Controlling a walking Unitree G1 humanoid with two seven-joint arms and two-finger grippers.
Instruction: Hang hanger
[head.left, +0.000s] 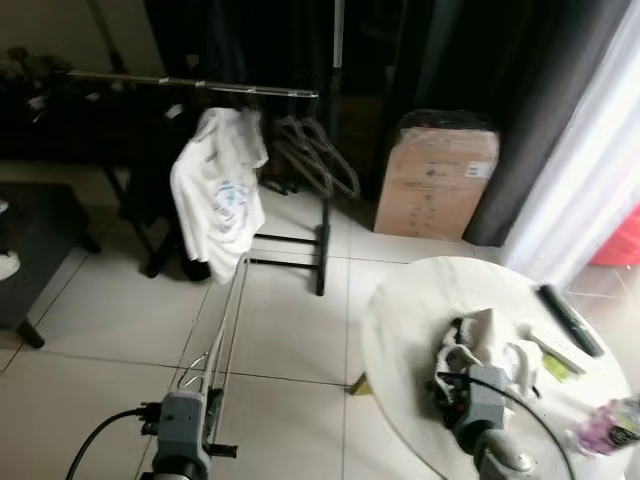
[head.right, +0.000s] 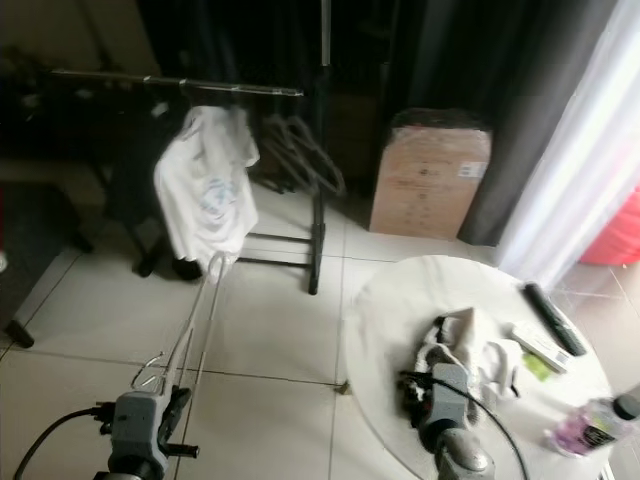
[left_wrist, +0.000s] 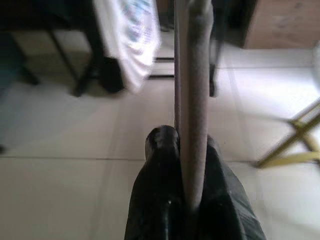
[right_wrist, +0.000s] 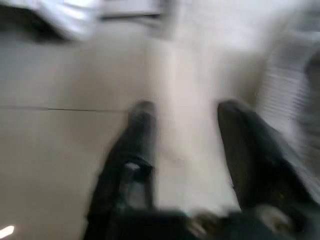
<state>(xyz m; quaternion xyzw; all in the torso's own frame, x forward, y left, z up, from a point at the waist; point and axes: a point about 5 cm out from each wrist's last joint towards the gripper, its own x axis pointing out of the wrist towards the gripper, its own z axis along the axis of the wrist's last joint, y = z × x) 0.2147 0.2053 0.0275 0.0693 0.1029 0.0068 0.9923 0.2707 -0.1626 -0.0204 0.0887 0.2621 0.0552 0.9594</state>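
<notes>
Cardboard box (head.left: 436, 183) label seems unreadable; left gripper (left_wrist: 187, 150) grips hanger (head.left: 222, 325).

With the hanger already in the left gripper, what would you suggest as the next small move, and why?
Probably step toward the clothes rail. The left gripper is shut on the grey hanger, but the rail stands across the tiled floor, seemingly beyond reach. The right gripper is open with nothing between its fingers.

Open tiled floor (head.left: 120, 330) leads to the rail (head.left: 190, 84); round table (head.left: 400, 330) crowds the right.
</notes>
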